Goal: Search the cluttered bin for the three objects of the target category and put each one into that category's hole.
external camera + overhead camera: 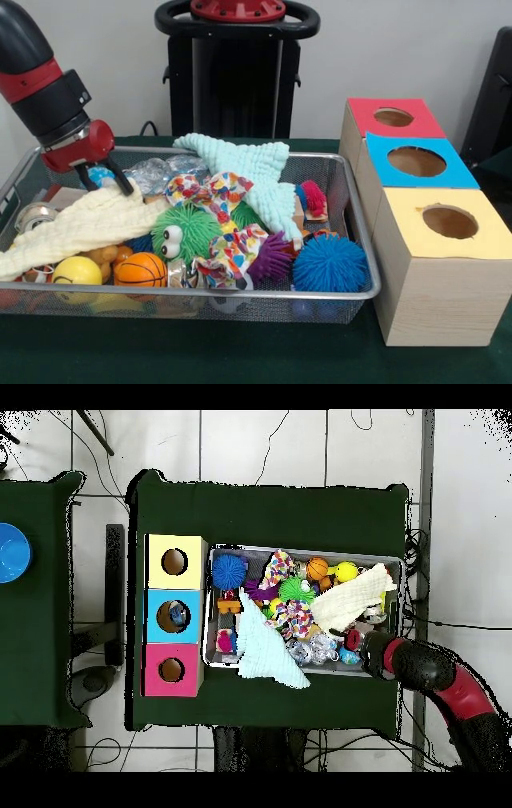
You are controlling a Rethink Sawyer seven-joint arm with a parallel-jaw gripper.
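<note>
Balls, cloths and toys crowd the mesh bin (362, 240), where the spread claw (106, 181) touches a cream cloth (80, 224).

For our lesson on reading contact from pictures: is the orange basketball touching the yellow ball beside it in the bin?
Cannot tell. In the front view the orange basketball sits close beside the yellow ball, but a small tan toy overlaps the space between them.

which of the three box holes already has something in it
The blue box's hole, the middle one: the overhead view shows a small object inside. The yellow box's hole and red box's hole look empty.
</note>
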